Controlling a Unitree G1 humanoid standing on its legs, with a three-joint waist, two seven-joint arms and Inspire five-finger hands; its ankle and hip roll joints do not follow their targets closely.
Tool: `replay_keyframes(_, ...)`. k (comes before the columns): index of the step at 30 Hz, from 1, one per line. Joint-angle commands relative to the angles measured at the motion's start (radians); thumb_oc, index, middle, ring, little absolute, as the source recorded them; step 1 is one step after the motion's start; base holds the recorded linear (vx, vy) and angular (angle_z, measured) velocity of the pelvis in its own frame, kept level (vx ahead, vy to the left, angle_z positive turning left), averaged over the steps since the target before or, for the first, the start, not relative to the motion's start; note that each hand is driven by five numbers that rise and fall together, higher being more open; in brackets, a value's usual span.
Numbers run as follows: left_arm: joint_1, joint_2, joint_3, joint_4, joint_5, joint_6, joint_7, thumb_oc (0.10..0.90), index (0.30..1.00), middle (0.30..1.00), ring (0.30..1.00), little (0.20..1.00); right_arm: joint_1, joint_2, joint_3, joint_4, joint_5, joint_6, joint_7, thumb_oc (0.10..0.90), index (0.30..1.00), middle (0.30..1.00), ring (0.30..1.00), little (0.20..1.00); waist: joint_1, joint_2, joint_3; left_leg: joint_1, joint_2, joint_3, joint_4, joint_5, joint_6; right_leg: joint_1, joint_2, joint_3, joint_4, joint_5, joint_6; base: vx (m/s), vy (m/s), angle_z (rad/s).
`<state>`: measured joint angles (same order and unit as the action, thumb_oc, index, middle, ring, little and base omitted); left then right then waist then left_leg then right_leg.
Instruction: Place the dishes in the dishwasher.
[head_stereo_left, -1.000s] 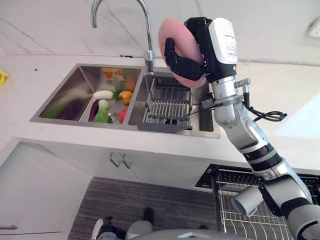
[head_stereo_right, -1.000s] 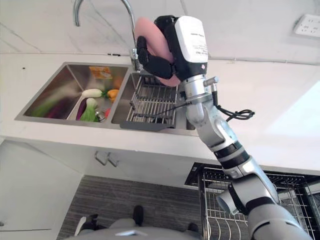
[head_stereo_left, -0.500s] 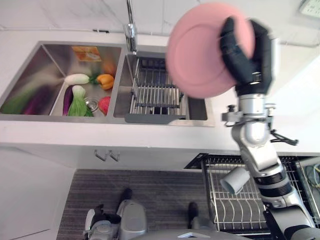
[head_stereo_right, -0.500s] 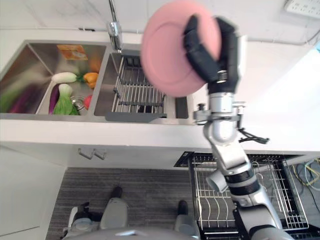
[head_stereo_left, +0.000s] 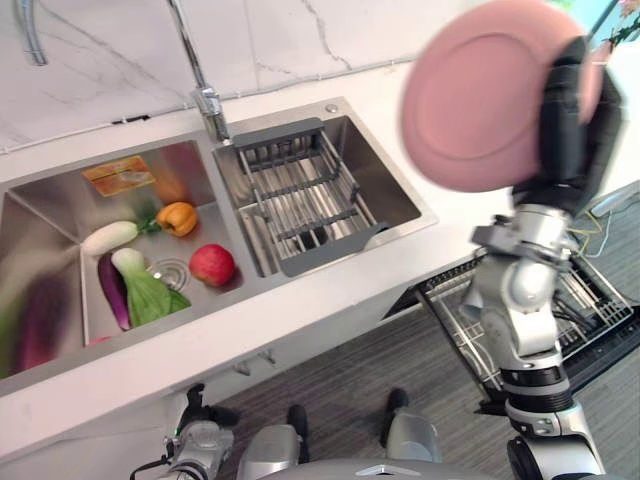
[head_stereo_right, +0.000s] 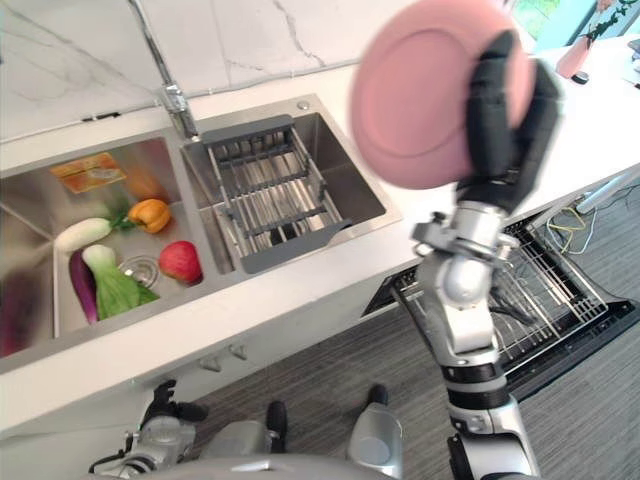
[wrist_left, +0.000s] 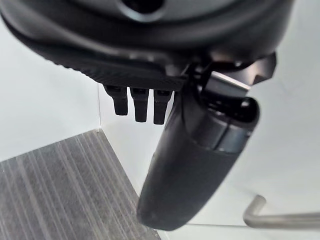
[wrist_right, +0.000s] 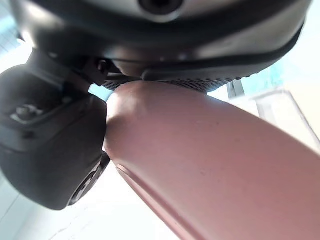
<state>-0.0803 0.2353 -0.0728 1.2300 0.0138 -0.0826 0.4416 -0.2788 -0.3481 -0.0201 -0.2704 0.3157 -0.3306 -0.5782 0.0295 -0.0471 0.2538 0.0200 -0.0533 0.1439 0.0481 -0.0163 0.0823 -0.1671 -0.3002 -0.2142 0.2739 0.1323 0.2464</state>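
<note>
A round pink plate (head_stereo_left: 470, 100) is held up in the air, face toward me, with my right hand (head_stereo_left: 572, 130) shut on its right edge, dark fingers curled over the rim. In the right wrist view the plate (wrist_right: 215, 150) is pressed against the palm with the thumb (wrist_right: 50, 145) beside it. Below the raised arm, the dishwasher's wire rack (head_stereo_left: 590, 310) is pulled out over the floor. My left hand (wrist_left: 195, 160) hangs low beside a white cabinet, fingers relaxed and holding nothing.
The double sink (head_stereo_left: 400, 190) has a grey dish rack (head_stereo_left: 300, 190) in its right basin. The left basin holds a red apple (head_stereo_left: 211, 264), an orange pepper (head_stereo_left: 177, 217), an aubergine and greens. The tap (head_stereo_left: 207, 98) stands behind. A cabinet handle (wrist_left: 280, 217) shows near the left hand.
The whole picture has turned to the right, so the camera has moved. My right arm has carried the plate away from over the sink, toward the dishwasher rack side.
</note>
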Motion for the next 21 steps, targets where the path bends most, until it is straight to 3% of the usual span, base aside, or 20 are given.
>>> replay_keyframes(1, 0.038, 0.081, 0.037, -0.001, 0.071, 0.018, -0.007, 0.800, 0.900, 0.900, 0.900, 0.900, -0.095, -0.069, -0.117, -0.065, -0.119, -0.061, -0.016, 0.400, 0.300, 0.300, 0.300, 0.300, -0.036, -0.044, -0.084, 0.070, 0.104, -0.044, -0.134, -0.012, -0.147, 0.022, 0.065, 0.131, -0.218, 0.135, 0.001, 0.03, 0.075, -0.87)
replay_keyframes(2, 0.038, 0.081, 0.037, -0.001, 0.071, 0.018, -0.007, 0.800, 0.900, 0.900, 0.900, 0.900, -0.095, -0.069, -0.117, -0.065, -0.119, -0.061, -0.016, 0.400, 0.300, 0.300, 0.300, 0.300, -0.036, -0.044, -0.084, 0.070, 0.104, -0.044, -0.134, -0.012, -0.147, 0.022, 0.065, 0.131, -0.218, 0.135, 0.001, -0.10, 0.145, -0.75)
replay_keyframes(3, 0.002, 0.061, -0.022, 0.003, 0.111, 0.020, -0.025, 0.800, 0.900, 0.900, 0.900, 0.900, -0.050, -0.085, -0.183, -0.031, -0.178, -0.040, -0.060, 0.400, 0.300, 0.300, 0.300, 0.300, -0.085, -0.034, -0.094, 0.055, 0.115, -0.029, -0.135, -0.003, -0.137, 0.055, 0.087, 0.319, -0.152, 0.038, -0.013, -0.17, 0.067, 0.34)
replay_keyframes(7, 0.016, 0.050, -0.031, -0.021, 0.117, 0.014, -0.035, 0.800, 0.900, 0.900, 0.900, 0.900, -0.039, -0.112, -0.172, 0.011, -0.234, 0.004, -0.053, 0.400, 0.300, 0.300, 0.300, 0.300, -0.060, -0.037, -0.110, 0.040, 0.116, 0.016, -0.132, 0.006, -0.130, 0.113, 0.083, 0.264, -0.131, -0.022, -0.019, -0.11, 0.008, -0.26)
replay_keyframes(8, 0.022, 0.041, -0.026, -0.028, 0.099, 0.010, -0.038, 0.800, 0.900, 0.900, 0.900, 0.900, -0.042, -0.130, -0.162, 0.030, -0.282, 0.042, -0.057, 0.400, 0.300, 0.300, 0.300, 0.300, -0.050, -0.054, -0.118, 0.032, 0.117, 0.052, -0.130, 0.007, -0.137, 0.126, 0.057, 0.232, -0.184, -0.021, -0.008, -0.03, -0.079, -0.85)
replay_keyframes(13, 0.041, 0.025, -0.006, -0.018, 0.085, 0.007, -0.040, 0.800, 0.900, 0.900, 0.900, 0.900, -0.066, -0.219, -0.144, 0.155, -0.391, 0.126, -0.039, 0.400, 0.300, 0.300, 0.300, 0.300, -0.020, -0.061, -0.122, 0.036, 0.172, 0.102, -0.119, 0.015, -0.165, 0.146, 0.067, 0.243, -0.313, -0.040, -0.007, 0.01, -0.214, -0.73)
replay_keyframes(16, 0.054, 0.017, -0.011, -0.013, 0.084, 0.002, -0.053, 0.800, 0.900, 0.900, 0.900, 0.900, -0.074, -0.265, -0.128, 0.220, -0.422, 0.150, -0.013, 0.400, 0.300, 0.300, 0.300, 0.300, -0.013, -0.048, -0.113, 0.037, 0.198, 0.092, -0.117, 0.030, -0.185, 0.161, 0.084, 0.231, -0.329, -0.061, -0.024, 0.04, -0.172, -0.37)
replay_keyframes(21, 0.062, 0.012, -0.043, -0.025, 0.093, -0.012, -0.069, 0.800, 0.900, 0.900, 0.900, 0.900, -0.122, -0.381, -0.076, 0.319, -0.544, 0.197, 0.012, 0.400, 0.300, 0.300, 0.300, 0.300, -0.012, -0.003, -0.074, 0.000, 0.232, 0.053, -0.118, 0.066, -0.214, 0.163, 0.111, 0.196, -0.347, -0.077, -0.040, -0.05, -0.122, 0.12)
